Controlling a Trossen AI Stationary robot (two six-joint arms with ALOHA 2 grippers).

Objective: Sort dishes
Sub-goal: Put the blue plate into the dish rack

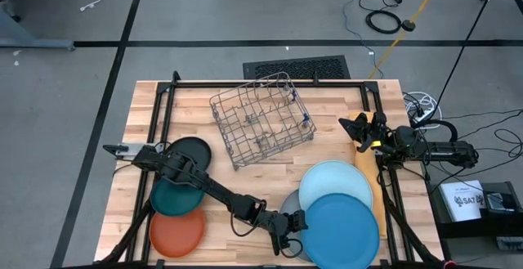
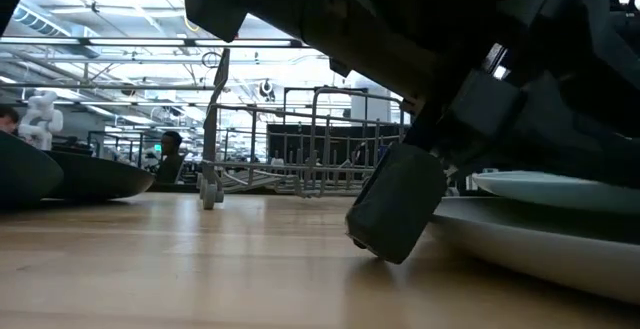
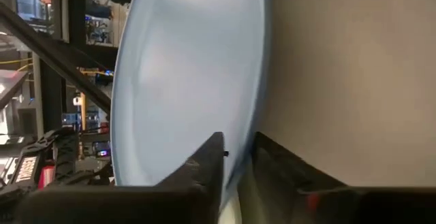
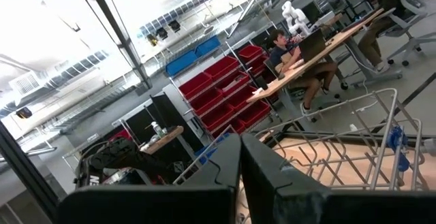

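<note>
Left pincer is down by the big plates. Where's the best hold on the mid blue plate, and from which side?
Take the mid blue plate by its thin rim on the left arm's side, where the left pincer already sits. It lies flat on top of the stack, overlapping the light blue plate, so only an edge pinch works.
</note>
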